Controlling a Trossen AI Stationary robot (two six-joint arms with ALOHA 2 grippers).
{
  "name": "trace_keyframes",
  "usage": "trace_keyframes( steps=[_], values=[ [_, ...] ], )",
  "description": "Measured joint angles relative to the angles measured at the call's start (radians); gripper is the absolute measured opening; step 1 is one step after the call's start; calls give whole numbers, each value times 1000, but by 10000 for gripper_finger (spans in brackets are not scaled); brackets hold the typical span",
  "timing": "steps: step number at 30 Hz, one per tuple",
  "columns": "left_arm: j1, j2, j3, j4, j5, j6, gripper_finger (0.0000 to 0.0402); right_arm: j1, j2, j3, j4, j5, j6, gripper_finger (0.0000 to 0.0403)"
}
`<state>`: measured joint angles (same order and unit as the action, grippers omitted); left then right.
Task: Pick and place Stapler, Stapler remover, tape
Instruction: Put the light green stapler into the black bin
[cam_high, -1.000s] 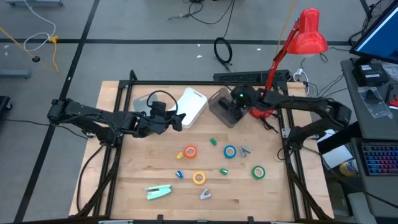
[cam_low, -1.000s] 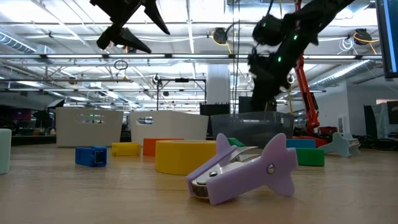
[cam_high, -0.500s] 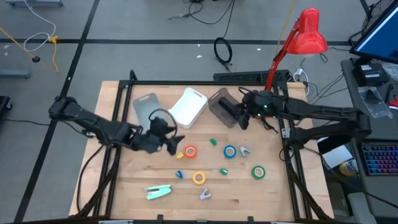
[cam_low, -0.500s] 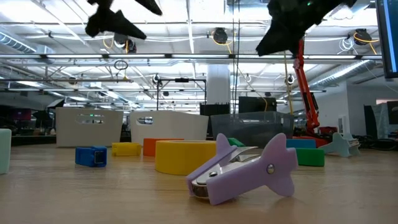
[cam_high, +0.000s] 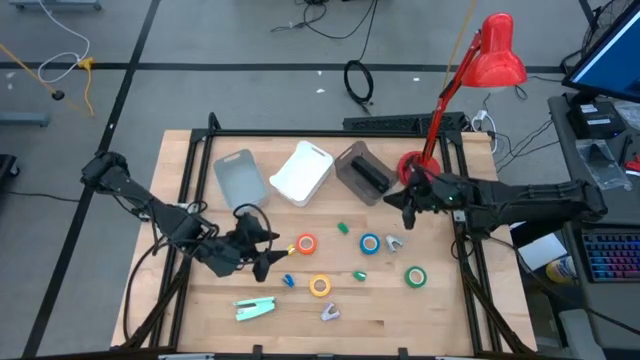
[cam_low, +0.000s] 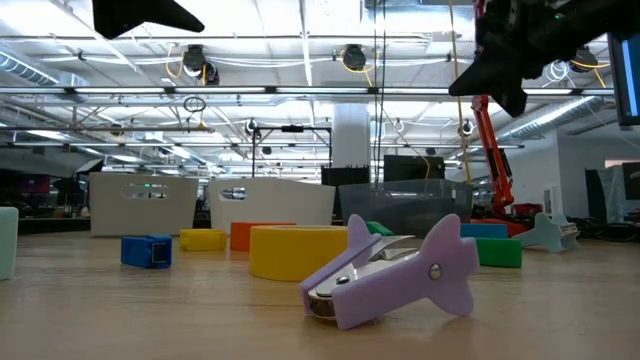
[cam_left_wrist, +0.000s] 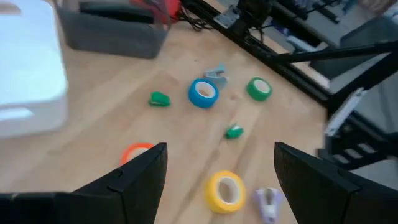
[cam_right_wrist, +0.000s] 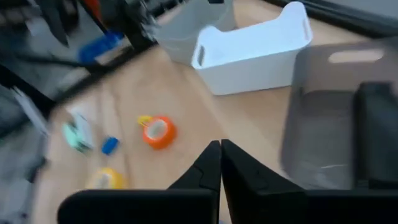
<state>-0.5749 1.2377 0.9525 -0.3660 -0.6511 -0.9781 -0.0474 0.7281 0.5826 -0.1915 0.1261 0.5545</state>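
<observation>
1. The left gripper hangs above the desk with its fingers spread wide and nothing between them, just beside the orange tape roll, on the side toward the desk's left edge.
2. The right gripper is above the desk near its right edge, fingers pressed together and holding nothing, close to the dark grey bin.
3. A black stapler lies inside that dark grey bin at the back edge of the desk.
4. A white bin stands beside it, and a light grey bin sits further toward the left edge.
5. The blue tape roll lies mid-desk with a grey staple remover just beside it.
6. The yellow tape roll lies nearer the front edge.
7. The green tape roll lies toward the right edge.
8. A mint green stapler lies close to the front edge, toward the left.
9. A lilac staple remover rests near the front edge, beside the yellow roll.
</observation>
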Motion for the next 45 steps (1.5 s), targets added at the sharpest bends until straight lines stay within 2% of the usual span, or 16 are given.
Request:
trace_keyframes(
  steps=[2,7,10,15,19,27,32,45],
  values=[
    [0,0,0,16,73,-11,294,13,-40,-63,89,0,49,10],
    [-1,9,0,-22,390,-99,294,24,-107,-208,350,1,117,6],
    [-14,23,0,-129,486,-152,294,24,-124,-282,508,0,135,1],
    [-45,26,0,-326,524,-246,294,24,-129,-372,696,-4,190,2],
    [-65,54,0,-389,526,-255,294,24,-128,-402,750,-28,221,1],
    [-78,229,0,-391,648,-257,294,24,-131,-403,749,-28,220,4],
    [-84,297,0,-388,731,-262,294,24,-131,-403,749,-28,219,4],
    [-129,384,-1,-366,760,-240,294,23,-131,-403,749,-53,218,4]
  ],
)
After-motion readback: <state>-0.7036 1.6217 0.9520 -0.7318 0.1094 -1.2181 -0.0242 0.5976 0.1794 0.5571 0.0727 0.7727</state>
